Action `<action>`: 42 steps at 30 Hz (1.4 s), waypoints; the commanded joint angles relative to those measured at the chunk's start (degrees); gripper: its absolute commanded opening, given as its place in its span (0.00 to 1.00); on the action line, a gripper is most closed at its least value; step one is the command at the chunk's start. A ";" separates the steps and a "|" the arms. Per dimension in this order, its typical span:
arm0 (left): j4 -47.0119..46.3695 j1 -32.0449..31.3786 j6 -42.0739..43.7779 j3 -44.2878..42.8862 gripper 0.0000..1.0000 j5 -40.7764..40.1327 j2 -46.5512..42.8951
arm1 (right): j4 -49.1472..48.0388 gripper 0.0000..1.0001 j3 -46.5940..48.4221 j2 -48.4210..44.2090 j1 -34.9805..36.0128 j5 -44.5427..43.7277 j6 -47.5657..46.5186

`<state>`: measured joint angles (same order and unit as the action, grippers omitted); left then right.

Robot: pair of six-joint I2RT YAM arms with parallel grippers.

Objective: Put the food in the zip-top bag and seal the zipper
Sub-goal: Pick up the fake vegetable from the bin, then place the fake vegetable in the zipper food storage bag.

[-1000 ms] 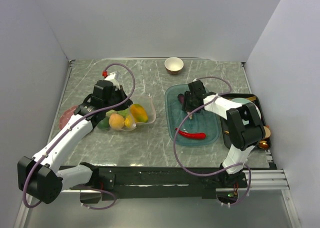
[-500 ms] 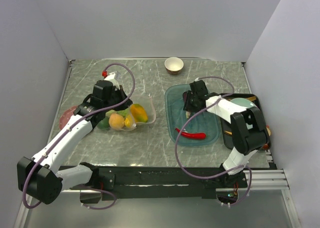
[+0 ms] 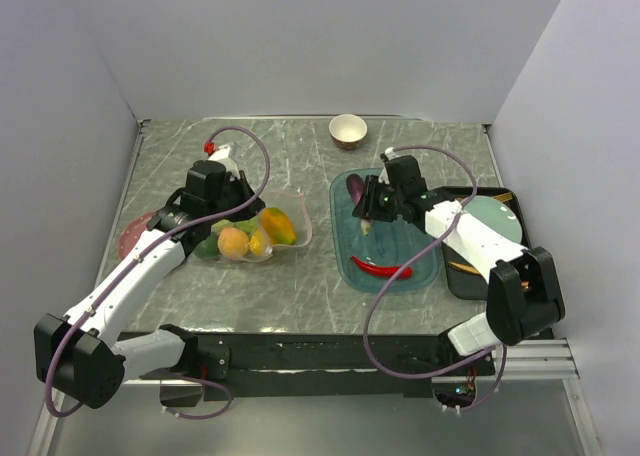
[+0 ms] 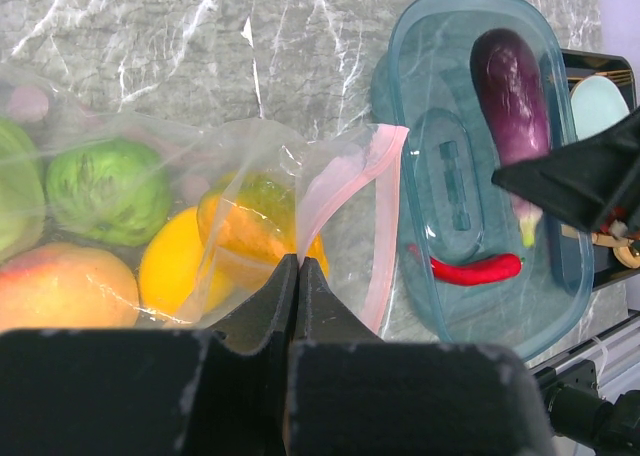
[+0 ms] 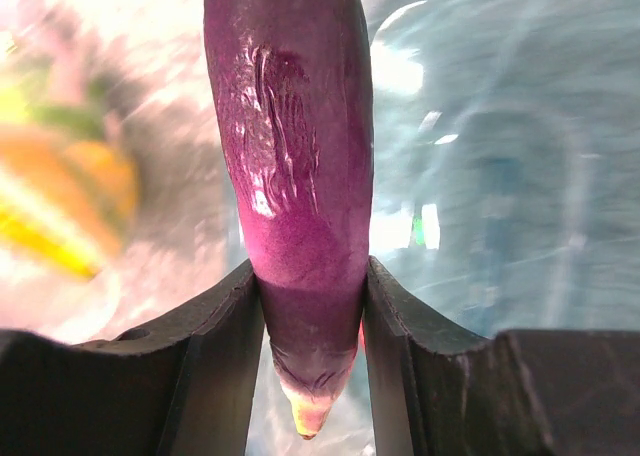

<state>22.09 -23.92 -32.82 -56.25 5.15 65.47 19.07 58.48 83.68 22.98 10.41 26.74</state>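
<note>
The clear zip-top bag [image 3: 262, 232] lies left of centre, holding an orange [image 4: 60, 286], a yellow lemon [image 4: 175, 266] and a green cabbage [image 4: 105, 186]. My left gripper [image 4: 298, 263] is shut on the bag's mouth edge at the pink zipper [image 4: 378, 216], which it holds up; from above, the left gripper [image 3: 232, 192] sits at the bag's back edge. My right gripper [image 5: 312, 306] is shut on the stem end of the purple eggplant [image 5: 295, 126]. It holds that eggplant [image 3: 355, 188] over the teal tray [image 3: 405, 244], as the right gripper [image 3: 367, 212] shows from above. A red chili [image 3: 380, 269] lies in the tray.
A cream-and-brown bowl [image 3: 348, 130] stands at the back centre. At the right edge, a black tray [image 3: 468, 274] carries a pale green plate [image 3: 497, 216]. A pink object [image 3: 133, 234] lies left of the bag. Walls close in on the left, back and right.
My right gripper has closed on the eggplant and swung with it toward the tray's back left, the arm stretching out. The left arm and the bag have not moved.
</note>
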 commanded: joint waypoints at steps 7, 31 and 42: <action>-2.31 0.10 -0.49 -1.41 0.01 0.92 0.71 | 3.68 0.38 5.59 -5.55 8.65 8.66 -4.59; -0.38 0.10 0.12 -2.64 0.01 0.65 0.18 | 10.99 0.40 16.49 6.74 19.64 15.43 -13.38; 0.15 0.10 -0.05 -2.90 0.01 0.39 -1.49 | 12.48 0.40 26.94 17.22 21.93 15.78 -13.73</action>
<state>22.55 -23.92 -32.64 -57.04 5.13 66.32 31.38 80.53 100.03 44.40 25.61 14.02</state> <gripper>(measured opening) 0.021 0.465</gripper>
